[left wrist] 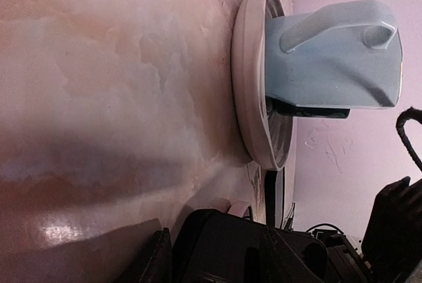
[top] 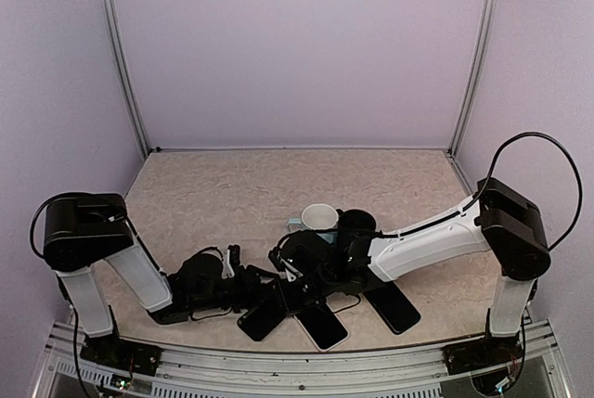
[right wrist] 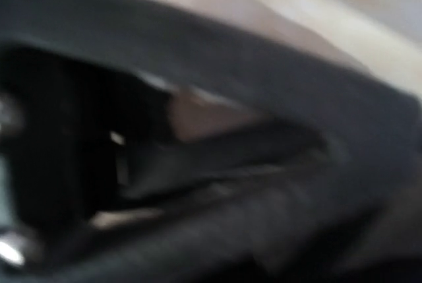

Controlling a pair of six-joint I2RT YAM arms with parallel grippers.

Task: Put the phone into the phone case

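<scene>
Three flat black slabs, phones or cases, fan out at the table's front: one (top: pixel 263 316), a second (top: pixel 322 326) and a third (top: pixel 393 307). I cannot tell phone from case. My left gripper (top: pixel 243 279) lies low beside the leftmost slab. In the left wrist view (left wrist: pixel 217 256) a black round-cornered piece (left wrist: pixel 217 237), seemingly the phone case, sits between its fingers. My right gripper (top: pixel 295 263) reaches in from the right and meets it over the slabs. The right wrist view is blurred and shows only a dark frame (right wrist: pixel 217 52) very close.
A light blue mug, white inside (top: pixel 320 217), and a black mug (top: pixel 357 224) stand just behind the grippers. The left wrist view shows a light blue mug (left wrist: pixel 336 59) on a pale plate (left wrist: pixel 254 78). A rail runs along the near edge (top: pixel 297 361).
</scene>
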